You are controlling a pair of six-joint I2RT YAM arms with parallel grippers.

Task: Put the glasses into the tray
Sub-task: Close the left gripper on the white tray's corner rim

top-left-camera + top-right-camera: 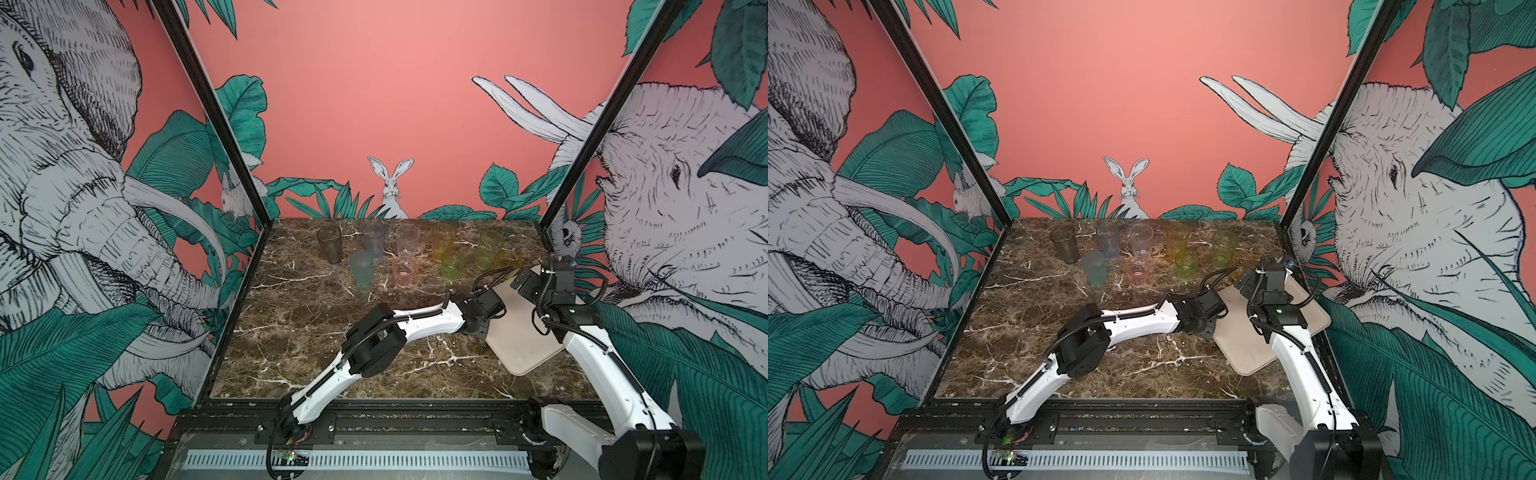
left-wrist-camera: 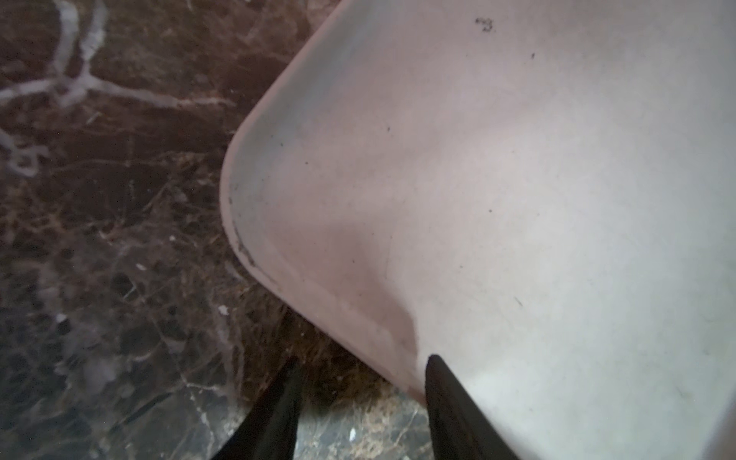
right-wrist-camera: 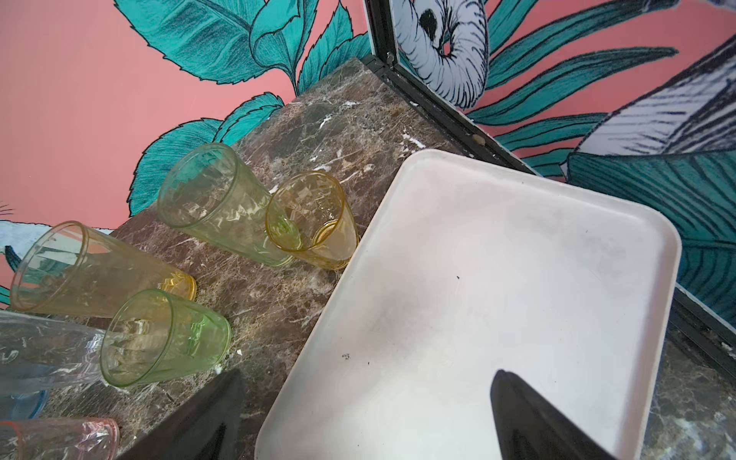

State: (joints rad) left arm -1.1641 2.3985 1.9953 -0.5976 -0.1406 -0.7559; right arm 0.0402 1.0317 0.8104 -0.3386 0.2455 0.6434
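The bench (image 1: 291,332) looks like polished brown marble, white-veined, smooth with a soft sheen. The tray (image 3: 498,259) is matt cream, plastic by its look, its floor scuffed and flecked with dark specks, with grime along the rim. The glasses (image 3: 215,199) are see-through and glossy, their tinted walls faceted and catching highlights; glass or clear plastic cannot be told. The fingers of the left tool (image 2: 364,358) and right tool (image 3: 368,372) are matt black. The arms (image 1: 432,322) wear smooth white plastic shells with a slight gloss, black joints and ribbed black cable hose. The walls (image 1: 374,83) are matt printed panels.
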